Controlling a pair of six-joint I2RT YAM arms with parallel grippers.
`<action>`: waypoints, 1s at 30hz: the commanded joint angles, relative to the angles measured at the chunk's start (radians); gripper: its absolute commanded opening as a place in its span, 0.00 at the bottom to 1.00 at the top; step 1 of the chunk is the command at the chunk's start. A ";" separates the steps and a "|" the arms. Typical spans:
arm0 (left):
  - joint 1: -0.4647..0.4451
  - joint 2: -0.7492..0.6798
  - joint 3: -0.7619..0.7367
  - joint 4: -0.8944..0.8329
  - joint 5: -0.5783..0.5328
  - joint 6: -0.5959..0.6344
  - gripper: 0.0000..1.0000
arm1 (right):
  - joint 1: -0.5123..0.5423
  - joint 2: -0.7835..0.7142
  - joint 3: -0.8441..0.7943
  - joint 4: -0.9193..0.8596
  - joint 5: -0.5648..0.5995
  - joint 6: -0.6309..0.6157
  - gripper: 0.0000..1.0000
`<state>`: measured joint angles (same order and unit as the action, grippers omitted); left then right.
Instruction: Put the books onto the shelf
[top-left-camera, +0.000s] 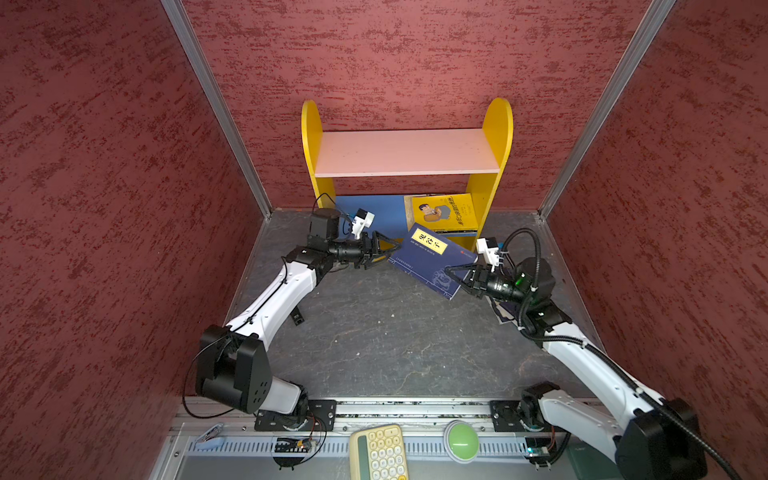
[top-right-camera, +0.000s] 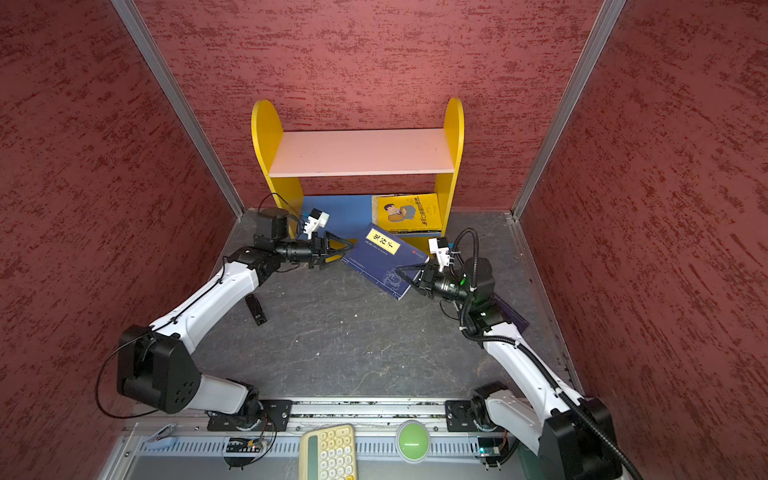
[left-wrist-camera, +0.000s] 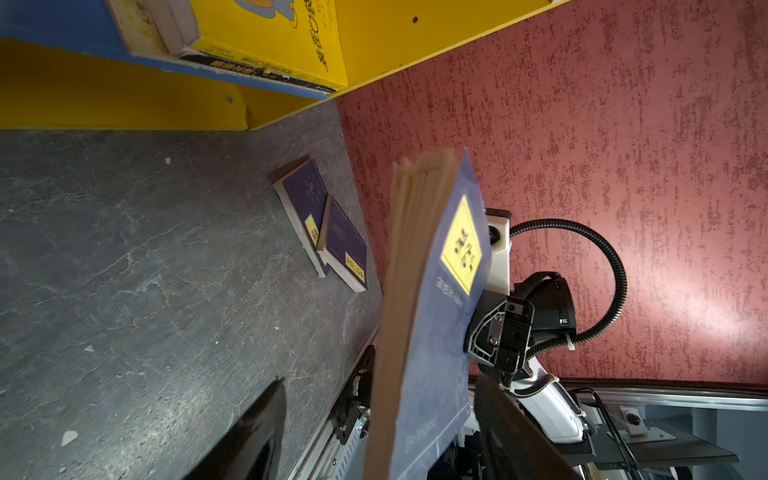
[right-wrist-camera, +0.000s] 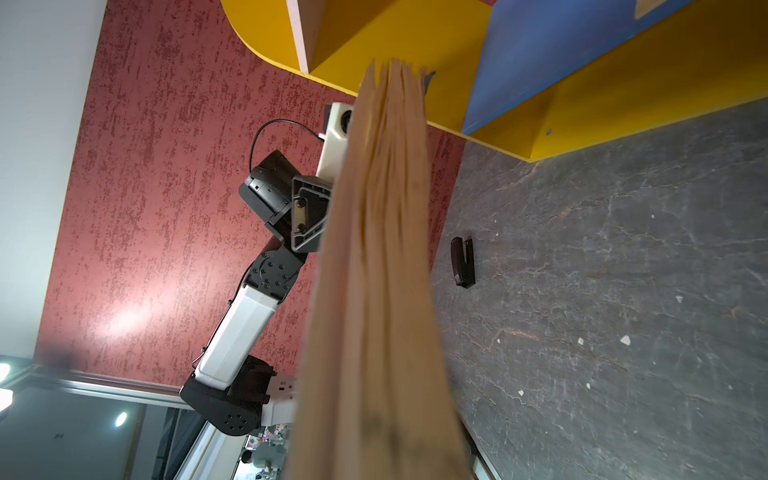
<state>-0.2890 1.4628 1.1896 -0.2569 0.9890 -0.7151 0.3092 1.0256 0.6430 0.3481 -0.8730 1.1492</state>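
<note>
A navy book with a yellow label (top-left-camera: 432, 259) (top-right-camera: 384, 262) hangs tilted above the floor in front of the shelf (top-left-camera: 496, 137). My right gripper (top-left-camera: 451, 272) is shut on its near right edge; its page edges (right-wrist-camera: 374, 291) fill the right wrist view. My left gripper (top-left-camera: 390, 251) (left-wrist-camera: 380, 380) is open, its fingers on either side of the book's left corner (left-wrist-camera: 432, 332) with gaps. A yellow cartoon book (top-left-camera: 442, 212) (left-wrist-camera: 266, 37) lies on top of others on the blue lower board. Two more navy books (left-wrist-camera: 305, 199) (left-wrist-camera: 345, 245) lie on the floor by the right wall.
A small black clip-like object (top-left-camera: 297, 318) (right-wrist-camera: 463, 262) lies on the dark floor near the left arm. A pale yellow keypad (top-left-camera: 380, 451) and a green button (top-left-camera: 461, 440) sit in front of the rail. Red walls close in the sides and back. The pink upper board (top-left-camera: 407, 153) is bare.
</note>
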 joint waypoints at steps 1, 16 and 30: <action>-0.008 0.019 0.035 -0.028 0.016 0.045 0.68 | -0.001 0.007 0.020 0.048 -0.035 0.012 0.04; -0.029 0.024 -0.021 0.165 0.137 -0.068 0.20 | -0.006 0.139 0.050 0.243 -0.085 0.067 0.04; -0.028 0.044 -0.044 0.417 -0.034 -0.241 0.00 | -0.030 0.282 0.064 0.435 -0.017 0.200 0.53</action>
<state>-0.3141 1.4948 1.1664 0.0044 1.0283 -0.8814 0.2844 1.2858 0.6765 0.6624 -0.9199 1.2846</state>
